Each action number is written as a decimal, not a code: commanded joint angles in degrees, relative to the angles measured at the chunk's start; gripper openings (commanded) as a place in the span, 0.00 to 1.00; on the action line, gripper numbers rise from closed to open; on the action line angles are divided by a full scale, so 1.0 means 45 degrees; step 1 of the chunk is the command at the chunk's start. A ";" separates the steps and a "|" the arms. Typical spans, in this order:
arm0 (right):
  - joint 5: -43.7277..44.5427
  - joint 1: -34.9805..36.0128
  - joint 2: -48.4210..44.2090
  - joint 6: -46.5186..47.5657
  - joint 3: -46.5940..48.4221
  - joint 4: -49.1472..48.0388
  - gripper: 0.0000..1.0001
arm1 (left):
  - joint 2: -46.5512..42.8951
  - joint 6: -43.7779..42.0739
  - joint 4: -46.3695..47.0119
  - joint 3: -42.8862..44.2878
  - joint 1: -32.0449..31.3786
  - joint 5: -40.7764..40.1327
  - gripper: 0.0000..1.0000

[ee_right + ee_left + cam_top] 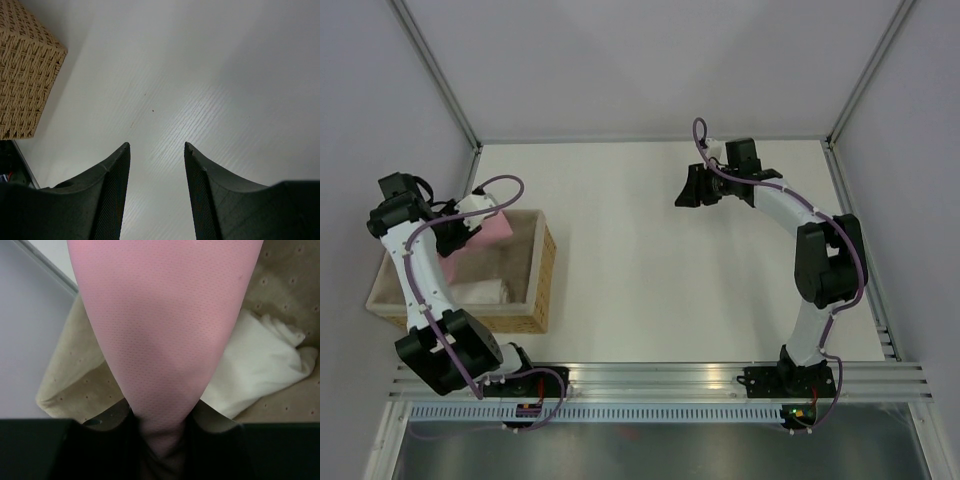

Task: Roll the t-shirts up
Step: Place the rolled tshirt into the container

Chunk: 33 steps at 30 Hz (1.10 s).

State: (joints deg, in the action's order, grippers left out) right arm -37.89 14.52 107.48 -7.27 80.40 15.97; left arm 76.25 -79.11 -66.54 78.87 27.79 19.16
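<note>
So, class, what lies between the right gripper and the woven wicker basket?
Only bare white tabletop separates the right gripper from the woven wicker basket, as the top view shows.

T-shirt (165, 340) cut off top edge; covers left fingers (212, 450) tips, pt of white cloth (260, 365).

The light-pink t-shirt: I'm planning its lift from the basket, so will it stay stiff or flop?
Probably floppy: the light-pink soft-fabric t-shirt funnels to a bunched neck where the left end effector pinches it. Likely light, since it drapes smoothly. It may drag on the wicker basket rim.
</note>
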 commanded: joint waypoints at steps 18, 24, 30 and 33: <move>0.0392 0.0424 -0.0506 0.0170 0.0258 0.0573 0.54 | 0.0165 -0.4778 0.0626 -0.2663 0.1422 0.2305 0.02; 0.0743 0.0620 -0.0642 0.0209 0.0180 0.0924 0.54 | 0.0087 -0.6754 0.1779 -0.3542 0.1305 0.2110 0.02; 0.1153 0.0854 -0.0896 0.0247 0.0063 0.1217 0.54 | 0.0829 -0.7477 0.2481 -0.3406 0.1207 0.2110 0.02; 0.1290 0.0913 -0.0955 0.0306 0.0063 0.1451 0.54 | 0.1180 -0.7751 0.2697 -0.3308 0.1168 0.2052 0.02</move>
State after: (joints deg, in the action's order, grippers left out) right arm -33.50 18.24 106.00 -6.61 80.71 21.26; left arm 80.36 -107.92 -56.99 62.87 33.23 25.67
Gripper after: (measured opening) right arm 0.539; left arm 0.360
